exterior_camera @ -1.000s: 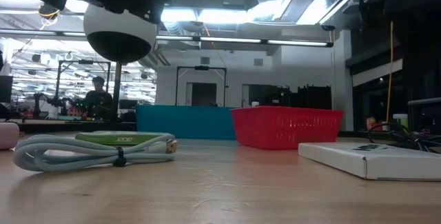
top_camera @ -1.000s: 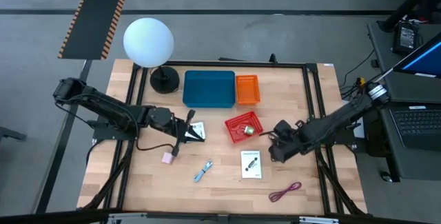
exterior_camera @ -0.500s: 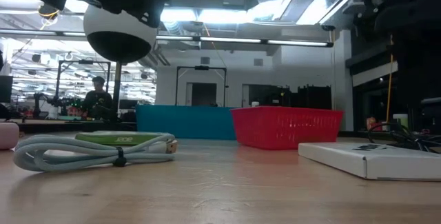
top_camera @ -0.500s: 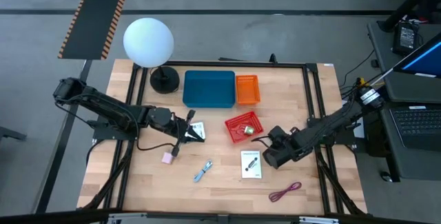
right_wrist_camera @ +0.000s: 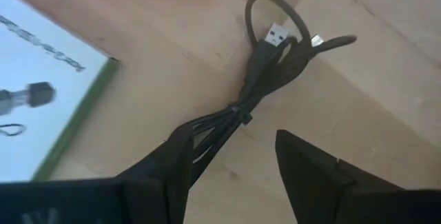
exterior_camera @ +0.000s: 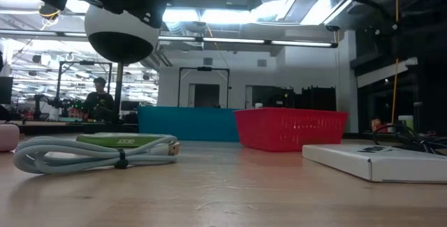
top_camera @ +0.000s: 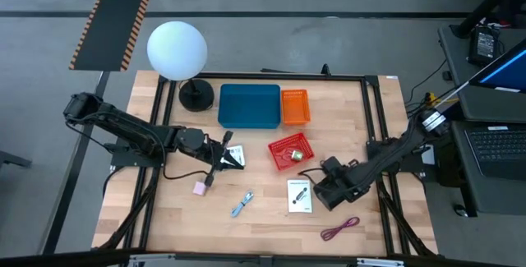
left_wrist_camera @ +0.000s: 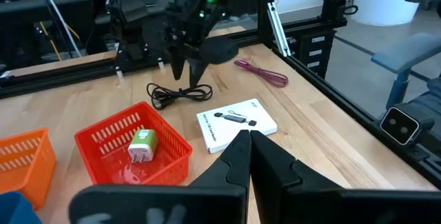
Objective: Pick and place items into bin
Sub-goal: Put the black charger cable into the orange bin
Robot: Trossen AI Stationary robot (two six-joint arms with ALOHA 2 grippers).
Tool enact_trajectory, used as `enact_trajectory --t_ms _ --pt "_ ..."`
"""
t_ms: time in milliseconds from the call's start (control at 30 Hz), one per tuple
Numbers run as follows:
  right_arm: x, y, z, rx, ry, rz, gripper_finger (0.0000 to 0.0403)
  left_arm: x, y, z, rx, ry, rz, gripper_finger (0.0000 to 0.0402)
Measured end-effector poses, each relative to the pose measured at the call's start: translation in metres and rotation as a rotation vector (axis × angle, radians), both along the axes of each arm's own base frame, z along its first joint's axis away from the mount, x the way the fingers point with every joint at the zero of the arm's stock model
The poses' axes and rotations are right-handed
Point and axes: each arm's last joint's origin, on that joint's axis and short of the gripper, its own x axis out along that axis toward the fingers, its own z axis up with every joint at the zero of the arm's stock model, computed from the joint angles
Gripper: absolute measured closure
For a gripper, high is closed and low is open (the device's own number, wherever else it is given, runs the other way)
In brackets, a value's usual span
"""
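My right gripper [top_camera: 325, 181] points down, open, just over a bundled black cable [right_wrist_camera: 256, 79] that lies on the wood just right of a white printed card [top_camera: 300, 195]. Its two fingers stand either side of the bundle's near end; I cannot tell whether they touch it. My left gripper [left_wrist_camera: 248, 156] hovers shut and holds nothing, over a second white card [top_camera: 237, 154]. On the table lie a pink cube [top_camera: 199, 188], a blue-silver cable [top_camera: 242, 204] and a maroon cable [top_camera: 340, 228]. A green-white piece [left_wrist_camera: 143, 143] lies in the red basket.
A blue bin [top_camera: 249, 105] and an orange bin [top_camera: 295, 107] stand at the table's far side, and the white globe lamp [top_camera: 177, 49] at the far left corner. A black frame rail [top_camera: 374, 135] runs along the right side beside my right arm.
My right gripper has come down and moved toward the table's near edge, ending low over the black cable. My left arm has kept still.
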Motion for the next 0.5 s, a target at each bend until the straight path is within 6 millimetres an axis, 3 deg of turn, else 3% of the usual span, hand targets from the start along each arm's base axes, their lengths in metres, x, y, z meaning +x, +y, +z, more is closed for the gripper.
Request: enact_trajectory --t_ms 267,500 --pt "0.007 0.003 -0.021 -0.034 0.048 -0.004 0.0217 0.0 0.0 0.0 0.001 0.0 0.0 0.0398" --pt "0.011 0.001 -0.026 -0.035 0.046 -0.015 0.0234 0.0 0.0 0.0 0.001 0.0 0.001 0.0398"
